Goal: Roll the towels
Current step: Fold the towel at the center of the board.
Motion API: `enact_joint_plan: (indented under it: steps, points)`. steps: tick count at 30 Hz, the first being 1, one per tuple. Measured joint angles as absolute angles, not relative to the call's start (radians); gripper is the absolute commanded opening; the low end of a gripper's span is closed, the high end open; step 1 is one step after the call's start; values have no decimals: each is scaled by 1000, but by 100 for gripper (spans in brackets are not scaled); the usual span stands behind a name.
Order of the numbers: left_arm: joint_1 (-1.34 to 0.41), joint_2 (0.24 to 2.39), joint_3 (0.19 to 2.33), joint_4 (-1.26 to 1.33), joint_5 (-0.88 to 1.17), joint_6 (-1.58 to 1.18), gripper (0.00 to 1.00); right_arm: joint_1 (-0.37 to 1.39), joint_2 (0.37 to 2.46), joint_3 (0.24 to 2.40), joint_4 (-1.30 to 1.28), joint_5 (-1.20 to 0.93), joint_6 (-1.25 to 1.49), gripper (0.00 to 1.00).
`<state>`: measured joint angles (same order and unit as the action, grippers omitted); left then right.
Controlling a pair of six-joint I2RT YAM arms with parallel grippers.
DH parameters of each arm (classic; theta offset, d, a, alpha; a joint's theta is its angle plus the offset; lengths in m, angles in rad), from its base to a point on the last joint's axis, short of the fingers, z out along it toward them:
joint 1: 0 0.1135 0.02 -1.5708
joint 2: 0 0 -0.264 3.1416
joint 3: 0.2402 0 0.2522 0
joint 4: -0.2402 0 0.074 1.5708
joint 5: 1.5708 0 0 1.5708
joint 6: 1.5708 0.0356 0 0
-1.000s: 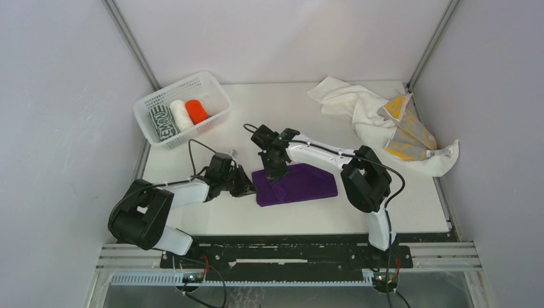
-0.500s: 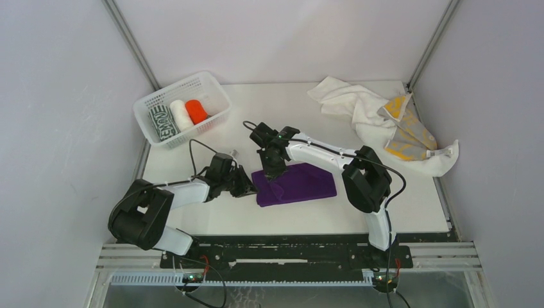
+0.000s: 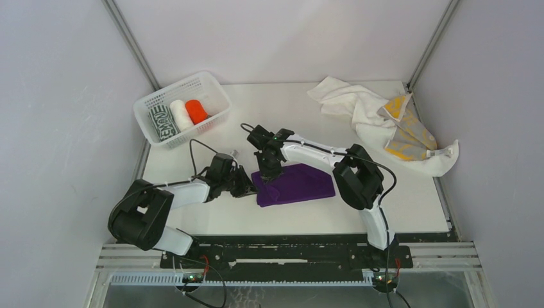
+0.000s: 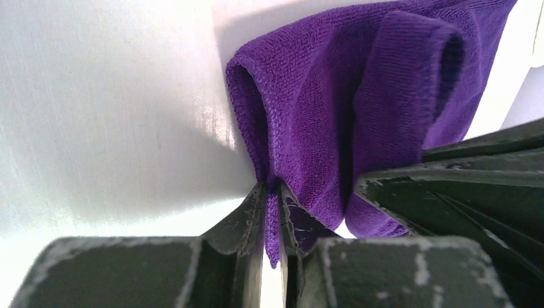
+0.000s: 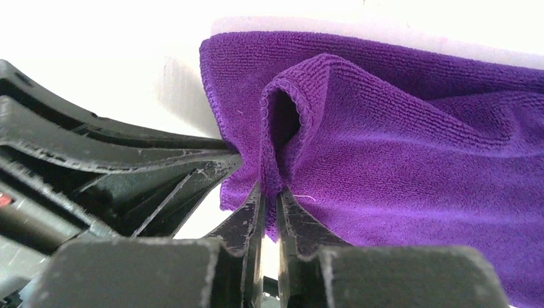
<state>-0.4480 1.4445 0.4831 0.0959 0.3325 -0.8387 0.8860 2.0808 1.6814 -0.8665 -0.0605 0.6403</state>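
Both my jaws pinch the purple towel (image 3: pixel 301 185); my right arm has shifted left since earlier.
My left gripper (image 4: pixel 272 192) and right gripper (image 5: pixel 269 192) each clamp a raised fold, side by side. The basket (image 3: pixel 168 88) beyond my left jaws holds a green-and-white roll (image 3: pixel 161 122), a white roll (image 3: pixel 181 114) and an orange-red roll (image 3: pixel 195 110).

— The purple towel (image 3: pixel 296 184)?
— Folded flat on the table (image 3: pixel 269 109), its left edge pinched up into loops.
— Others?
— Three rolled towels (image 3: pixel 180 114) in the basket (image 3: pixel 215 86); white towel (image 3: pixel 349 102) and yellow-grey towel (image 3: pixel 407 131) crumpled far right.
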Motion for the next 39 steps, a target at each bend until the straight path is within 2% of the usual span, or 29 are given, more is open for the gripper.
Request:
enact_joint_plan:
  steps: [1, 6, 10, 17, 21, 29, 35, 39]
  points:
    - [-449, 1444, 483, 95, 331, -839, 17, 886, 2090, 1681, -862, -64, 644, 14]
    - [-451, 1439, 483, 91, 323, -839, 19, 886, 2101, 1680, -837, -88, 657, 22]
    - [-452, 1426, 483, 78, 309, -840, 23, 885, 2101, 1662, -790, -118, 670, 33]
    - [-452, 1329, 472, -5, 225, -851, 37, 884, 2076, 1572, -714, -179, 686, 37]
    - [-451, 1211, 440, -77, 163, -855, 45, 873, 1971, 1484, -654, -208, 692, 45]
    - [-463, 1039, 446, -159, 139, -863, 50, 787, 1605, 1231, -526, -197, 664, 57]
    - [-473, 1154, 515, -145, 171, -873, 50, 658, 1444, 971, -413, -208, 649, 73]
    - [-474, 1240, 540, -134, 191, -873, 47, 570, 1363, 833, -366, -233, 642, 77]
